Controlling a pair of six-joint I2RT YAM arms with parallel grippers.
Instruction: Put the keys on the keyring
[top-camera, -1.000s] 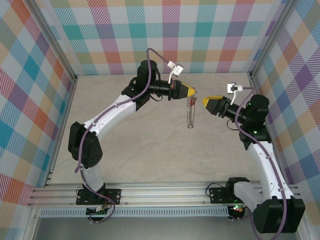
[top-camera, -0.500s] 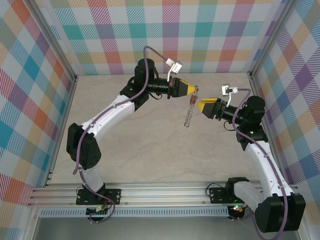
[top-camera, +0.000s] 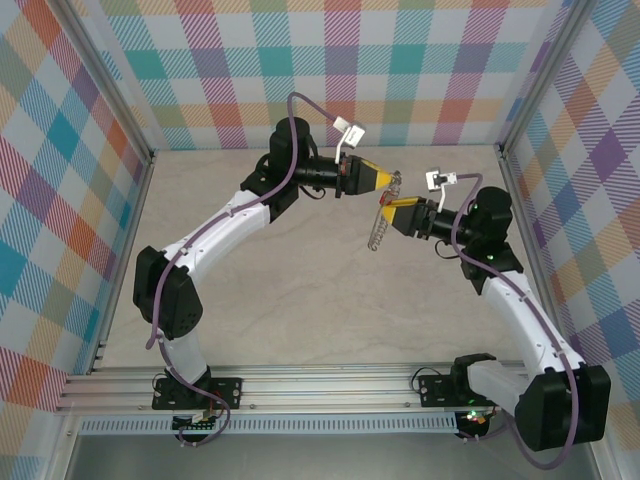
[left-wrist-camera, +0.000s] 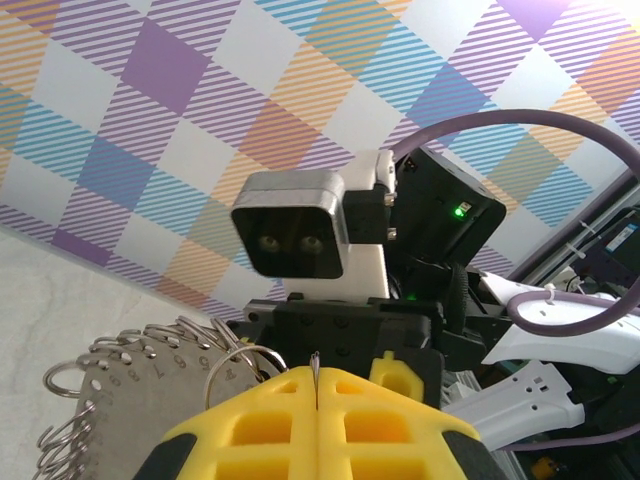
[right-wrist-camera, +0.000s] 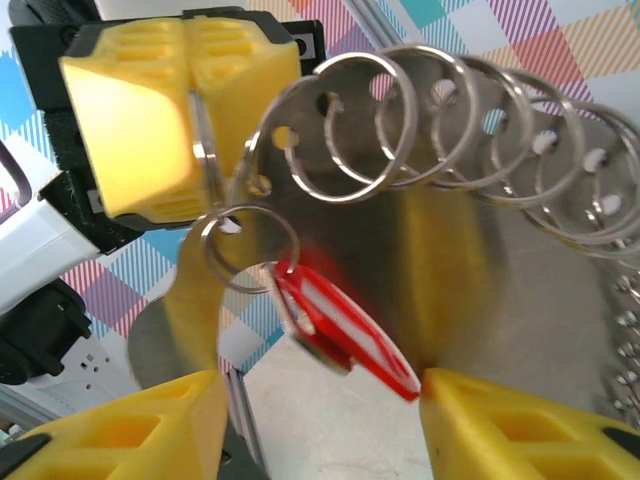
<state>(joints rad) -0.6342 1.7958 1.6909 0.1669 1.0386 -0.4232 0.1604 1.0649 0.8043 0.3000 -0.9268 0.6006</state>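
Counts: two arms, two pincers, one keyring, one red key.

Left pincer (top-camera: 388, 181) – your left arm holds it raised over the desk (top-camera: 300, 290). Its two yellow fingers are pressed together on a ring at the upper end of the keyring (top-camera: 377, 225). From there the keyring hangs down, clear of the desk surface. In the left wrist view a thin metal edge shows in the seam of the closed pincer (left-wrist-camera: 315, 385).

Keyring (right-wrist-camera: 480, 250) – seen close up, it is one flat grey metal plate with a row of holes along its curved rim, each hole carrying a large split ring. At least six of these rings can be counted in the right wrist view. One smaller ring (right-wrist-camera: 245, 250) hangs beside the left pincer (right-wrist-camera: 192, 110).

Red key (right-wrist-camera: 340, 335) – there is one, with a red plastic head. It sits at the smaller ring, just below the left pincer and near the top of the keyring. You cannot tell whether it is threaded onto that ring. In the top view the red key (top-camera: 384, 199) lies between the two pincers.

Right pincer (top-camera: 385, 210) – its fingers are spread, one on each side of the red key. The right pincer (right-wrist-camera: 320, 395) grips nothing.

Writing: small stamped numerals run beside the holes of the keyring (left-wrist-camera: 150, 390). They are too blurred to read.
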